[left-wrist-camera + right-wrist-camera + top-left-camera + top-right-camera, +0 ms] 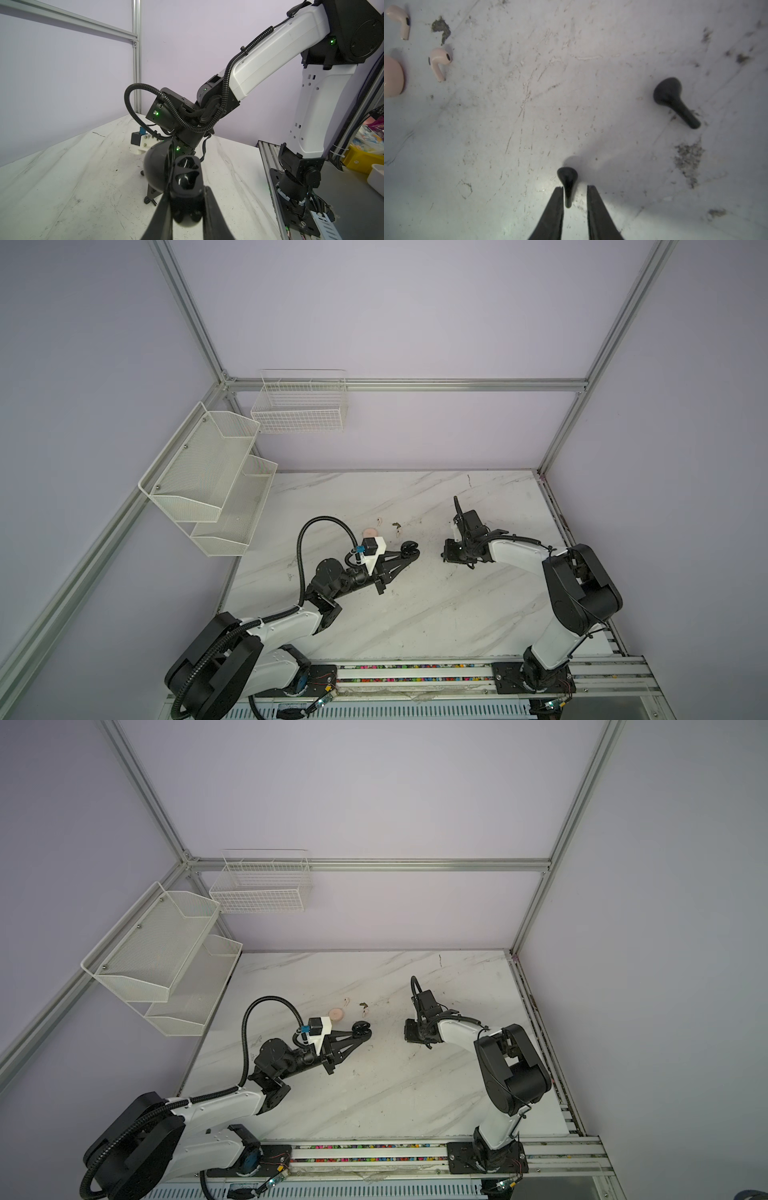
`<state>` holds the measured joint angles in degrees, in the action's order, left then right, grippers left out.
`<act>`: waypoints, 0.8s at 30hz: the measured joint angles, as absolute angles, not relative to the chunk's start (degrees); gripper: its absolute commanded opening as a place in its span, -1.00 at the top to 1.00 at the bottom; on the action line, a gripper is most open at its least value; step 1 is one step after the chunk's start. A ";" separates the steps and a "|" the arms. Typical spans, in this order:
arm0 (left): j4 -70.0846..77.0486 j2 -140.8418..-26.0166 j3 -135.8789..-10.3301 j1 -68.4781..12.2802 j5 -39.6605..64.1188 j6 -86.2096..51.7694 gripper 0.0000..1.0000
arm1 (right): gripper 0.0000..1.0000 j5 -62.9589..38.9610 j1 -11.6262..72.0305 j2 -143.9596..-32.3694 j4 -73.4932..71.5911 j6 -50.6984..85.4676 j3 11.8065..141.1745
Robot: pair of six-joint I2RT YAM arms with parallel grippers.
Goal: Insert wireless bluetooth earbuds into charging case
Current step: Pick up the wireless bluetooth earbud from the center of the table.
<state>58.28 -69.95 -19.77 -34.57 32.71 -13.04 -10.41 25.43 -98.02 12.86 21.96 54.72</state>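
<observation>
On the scuffed, marble-patterned table (512, 116), the right gripper (575, 187) stands spread around the slim stem of 1 matte black earbud (567, 178). The other black earbud (672, 99) lies well apart. A glossy pink earbud (439, 61) and its pink twin (401, 19) lie farther off. The left gripper (186, 193) pinches the open, rounded black charging case (187, 176).

I can read no text, brand or number from here. The colourful packets (372, 126) beyond the right arm's base (297, 187) carry print (too blurred to make out). The yellow bin (361, 160) beside them bears a small pale mark. The circuit board (326, 698) at seven o'clock of the marble table (436, 614) shows no legible marking.
</observation>
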 measured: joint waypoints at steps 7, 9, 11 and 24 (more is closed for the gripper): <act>58.61 -69.95 -19.77 -34.57 32.77 -13.04 1.00 | 0.57 -10.68 25.43 -98.72 12.49 21.78 54.72; 58.87 -69.95 -19.77 -34.57 32.77 -13.04 1.00 | 0.59 -10.87 25.43 -98.74 12.36 21.74 54.72; 58.98 -69.95 -19.77 -34.57 32.80 -13.04 1.00 | 0.62 -11.05 25.43 -98.80 12.21 21.71 54.72; 59.09 -69.95 -19.77 -34.57 32.82 -13.13 1.00 | 0.75 -11.64 25.43 -99.04 11.90 21.12 54.72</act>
<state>59.09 -69.95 -19.77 -34.57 32.82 -13.13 -11.64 25.43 -99.04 11.90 21.12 54.72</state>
